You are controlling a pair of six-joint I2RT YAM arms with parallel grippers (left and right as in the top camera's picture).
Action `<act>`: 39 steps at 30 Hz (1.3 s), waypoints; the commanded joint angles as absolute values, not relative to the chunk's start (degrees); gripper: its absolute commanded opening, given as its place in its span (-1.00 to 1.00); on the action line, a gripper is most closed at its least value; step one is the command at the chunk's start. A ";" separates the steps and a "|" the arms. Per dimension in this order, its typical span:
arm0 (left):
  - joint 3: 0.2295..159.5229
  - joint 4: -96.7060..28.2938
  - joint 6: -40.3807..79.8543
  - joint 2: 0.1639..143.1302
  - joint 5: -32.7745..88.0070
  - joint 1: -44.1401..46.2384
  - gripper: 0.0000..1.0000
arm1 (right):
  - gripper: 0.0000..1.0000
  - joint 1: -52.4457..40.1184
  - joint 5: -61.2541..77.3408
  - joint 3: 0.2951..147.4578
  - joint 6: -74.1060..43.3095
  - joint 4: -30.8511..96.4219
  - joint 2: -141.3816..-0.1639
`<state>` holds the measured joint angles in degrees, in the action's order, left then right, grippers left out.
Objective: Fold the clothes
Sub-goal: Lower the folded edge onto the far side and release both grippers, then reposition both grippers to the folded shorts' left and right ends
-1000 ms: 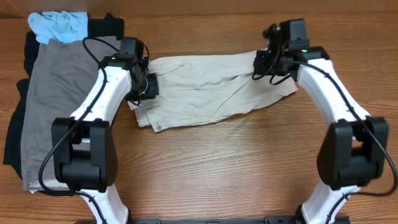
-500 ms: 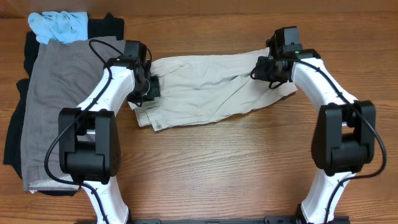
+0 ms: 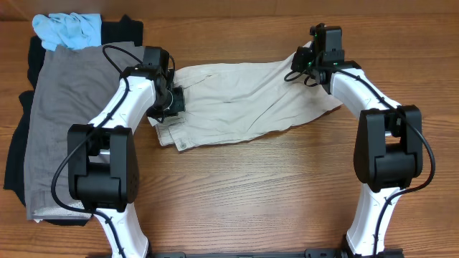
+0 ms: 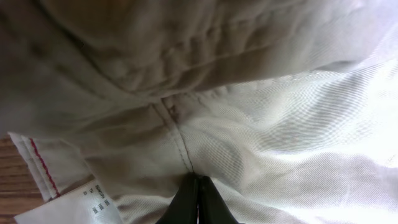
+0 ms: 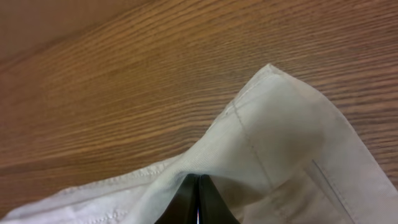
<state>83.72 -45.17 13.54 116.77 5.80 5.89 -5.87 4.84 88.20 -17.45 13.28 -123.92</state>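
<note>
Overhead has the wooden worktop [image 3: 237,208] carrying everything. The cream trousers [image 3: 237,107] are stretched left to right across its far middle. At the far left sits the rest of the clothes: a grey piece [image 3: 64,122] over a black piece [image 3: 14,161], with a light-blue piece [image 3: 68,30] bunched at the far corner.

The left gripper [image 3: 172,100] is at the trousers' left end, clenched on the cloth. Its wrist view shows the fingers pinched together right at a seam [image 4: 174,130], with a white care label [image 4: 93,199] off to the side.

The right gripper [image 3: 305,63] is at the far right end, also grasping fabric. Its wrist view shows the fingers closed just behind a raised hem corner [image 5: 280,87], with bare wood beyond.

Both ends look pinned for a fold. To do it cleanly, I'd raise the two ends together and hold the cloth taut between them so no slack bunches in the middle. Then carry one long edge over onto the other, line up the edges and lay it flat before letting go. The left pinch looks thin and may hold only one layer.
</note>
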 commanded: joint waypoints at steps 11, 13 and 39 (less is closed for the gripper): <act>84.82 -47.66 13.91 117.64 4.89 5.65 -0.92 | 0.09 1.72 10.61 90.50 -21.04 34.33 -111.94; 84.82 -48.53 13.91 117.64 4.45 5.65 -0.92 | 0.51 3.33 10.57 90.50 -20.99 38.11 -108.51; 123.31 -79.66 5.10 117.60 7.64 7.44 0.29 | 0.50 -0.40 0.16 86.87 -21.32 49.74 -115.94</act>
<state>119.57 -78.32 6.81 117.69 9.34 6.72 0.93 4.67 87.39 -20.05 50.50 -114.24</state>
